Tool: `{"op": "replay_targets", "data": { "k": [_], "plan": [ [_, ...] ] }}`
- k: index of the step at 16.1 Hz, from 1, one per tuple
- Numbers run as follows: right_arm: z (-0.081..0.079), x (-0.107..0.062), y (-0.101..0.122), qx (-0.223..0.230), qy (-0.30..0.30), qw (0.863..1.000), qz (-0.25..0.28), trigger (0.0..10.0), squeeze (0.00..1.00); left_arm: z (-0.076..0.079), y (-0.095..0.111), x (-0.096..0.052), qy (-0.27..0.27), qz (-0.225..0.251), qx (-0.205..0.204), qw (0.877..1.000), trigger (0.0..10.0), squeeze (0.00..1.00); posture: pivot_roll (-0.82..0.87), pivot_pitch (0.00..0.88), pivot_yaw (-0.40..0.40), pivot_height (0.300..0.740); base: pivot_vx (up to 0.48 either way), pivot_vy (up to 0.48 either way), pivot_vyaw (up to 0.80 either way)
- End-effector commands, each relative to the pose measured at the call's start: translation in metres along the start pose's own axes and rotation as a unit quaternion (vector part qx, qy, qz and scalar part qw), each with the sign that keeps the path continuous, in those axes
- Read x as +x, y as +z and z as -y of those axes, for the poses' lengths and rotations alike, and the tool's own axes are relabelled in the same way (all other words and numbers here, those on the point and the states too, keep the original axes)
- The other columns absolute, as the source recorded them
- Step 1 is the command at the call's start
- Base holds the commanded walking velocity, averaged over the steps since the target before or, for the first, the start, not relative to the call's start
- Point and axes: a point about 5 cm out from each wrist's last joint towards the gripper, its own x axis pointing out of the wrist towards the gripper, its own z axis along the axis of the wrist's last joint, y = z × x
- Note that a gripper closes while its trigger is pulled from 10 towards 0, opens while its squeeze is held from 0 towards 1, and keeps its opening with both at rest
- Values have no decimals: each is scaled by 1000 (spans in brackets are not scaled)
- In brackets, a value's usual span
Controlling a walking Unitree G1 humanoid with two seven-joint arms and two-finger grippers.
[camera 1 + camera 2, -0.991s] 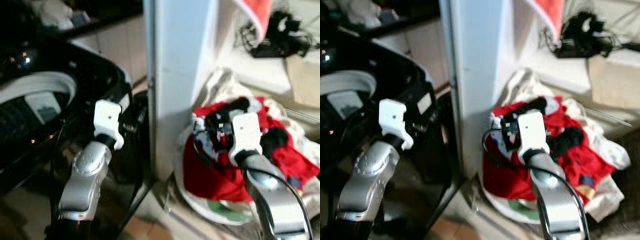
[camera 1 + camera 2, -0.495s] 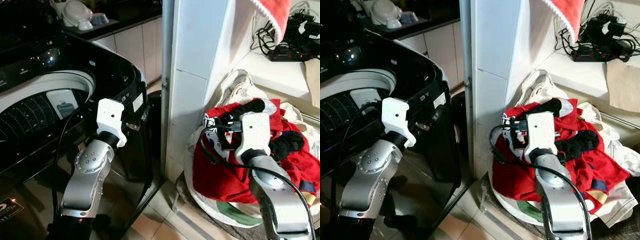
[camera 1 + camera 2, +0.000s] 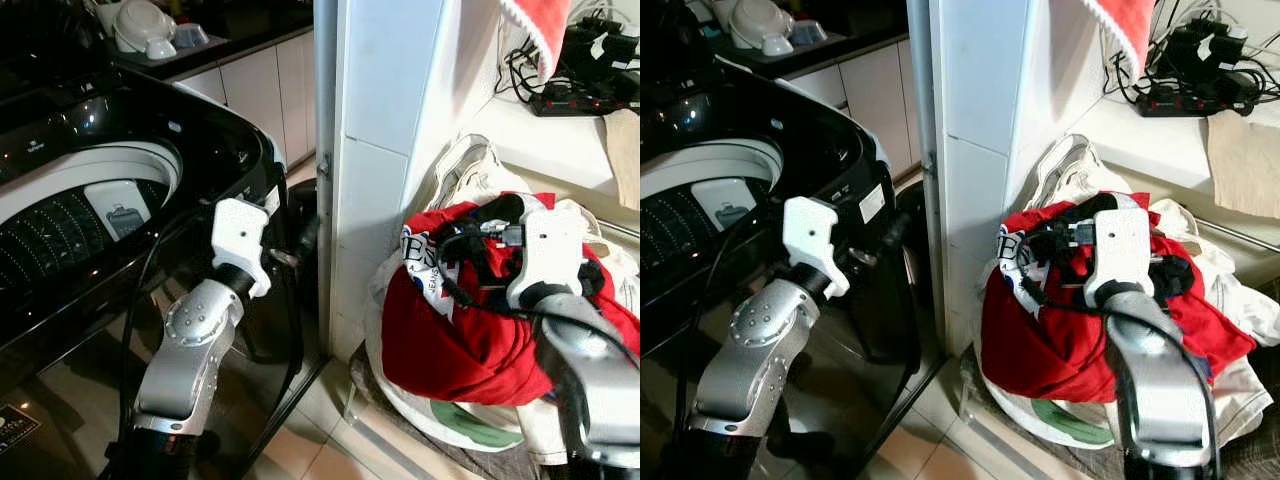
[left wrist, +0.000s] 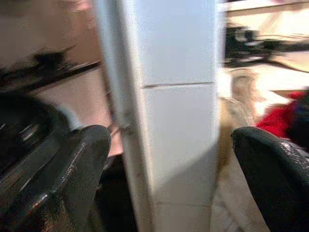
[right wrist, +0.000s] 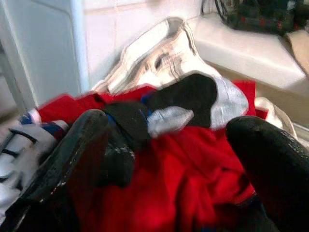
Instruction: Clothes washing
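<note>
Tiled floor and a white tiled pillar (image 3: 385, 150) split our scene: black top-loading washing machine (image 3: 90, 200) on one side, heaped laundry pile of red, white and black clothes (image 3: 470, 330) in a white basket (image 3: 440, 425) on the other. Our right gripper (image 5: 169, 159) hovers just over the red garment (image 5: 193, 159), fingers (image 5: 270, 159) spread wide, holding nothing. Left gripper (image 4: 171, 159) waits open beside the machine, facing the pillar. Risk, we judge: a grab snagging several tangled garments, or dragging the basket. Our right wrist view reveals a black sock-like piece (image 5: 186, 94) atop the red, also visible beside the gripper in our head views.
</note>
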Motion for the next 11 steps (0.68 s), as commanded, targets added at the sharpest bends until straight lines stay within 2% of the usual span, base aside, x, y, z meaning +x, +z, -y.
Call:
{"op": "replay_targets", "data": {
  "k": [1,3,4,5,6,7,8,9,11],
  "plan": [
    [5,-1,3,8,-10,1000,-10,10000,1000,2,7,1,-29,10,13,999,10000,0,-93,0,32,740,0,0,0],
    [3,1,9,20,14,1000,8,10000,1000,-1,8,0,-31,10,20,999,10000,0,-98,0,37,740,0,0,0],
    [3,1,11,3,20,1000,3,10000,1000,-2,7,1,-31,9,24,999,10000,0,-94,0,32,740,0,0,0],
    [11,-1,11,-2,-16,1000,-19,10000,1000,-2,8,0,-43,9,26,999,10000,0,-94,0,29,740,0,0,0],
    [25,-8,12,31,-91,995,-39,10000,1000,-1,11,-3,-73,13,23,997,10000,0,-94,0,28,740,0,0,0],
    [32,-11,9,50,-126,990,-45,10000,1000,1,12,-5,-92,14,14,996,10000,0,-95,0,29,740,0,0,0],
    [36,-12,5,56,-141,987,-53,10000,1000,2,13,-6,-104,16,9,994,10000,0,-95,0,29,740,0,0,0],
    [45,-15,-8,75,-171,979,-82,10000,1000,5,16,-9,-145,21,-11,989,10000,0,-98,0,36,740,0,0,0],
    [50,-18,-18,93,-184,972,-114,10000,980,6,19,-12,-187,12,-9,982,10000,0,-100,0,38,740,0,0,0]
  ]
}}
